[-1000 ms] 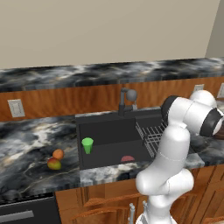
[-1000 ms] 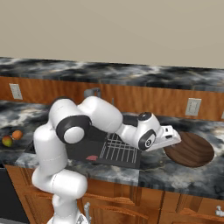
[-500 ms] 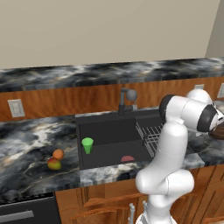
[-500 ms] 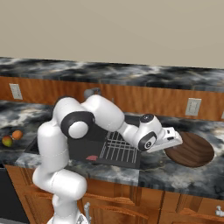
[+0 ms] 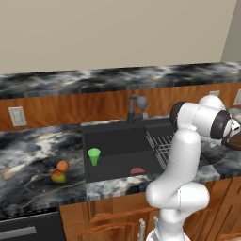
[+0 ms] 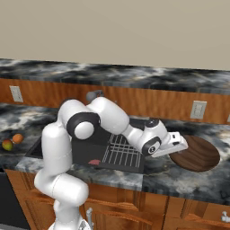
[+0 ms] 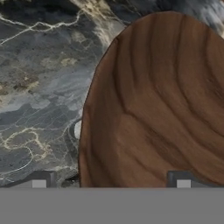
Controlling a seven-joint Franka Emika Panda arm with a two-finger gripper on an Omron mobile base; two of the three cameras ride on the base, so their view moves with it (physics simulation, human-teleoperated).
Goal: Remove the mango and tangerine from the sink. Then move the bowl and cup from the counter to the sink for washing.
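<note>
The brown wooden bowl [image 6: 196, 153] sits on the counter right of the sink [image 5: 115, 139]. My gripper [image 6: 180, 146] hangs open at the bowl's left rim. In the hand view the gripper [image 7: 111, 180] straddles that rim: one fingertip [image 7: 39, 180] is over the marble and the other is over the bowl [image 7: 157, 109]. The green cup [image 5: 94, 156] stands upright in the sink's left part. The mango [image 5: 58, 176] and the tangerine [image 5: 62, 165] lie side by side on the counter left of the sink; they are seen again as mango [image 6: 7, 144] and tangerine [image 6: 17, 138].
A wire rack [image 6: 123, 151] fills the sink's right side, beside a small red item [image 5: 137, 170] on the basin floor. The dark faucet [image 5: 136, 107] stands behind the basin. Wall outlets [image 6: 197, 109] sit on the wooden backsplash.
The hand has moved a little right and down, closer to the bowl's rim. The jaws stay open; fruits and cup have not moved.
</note>
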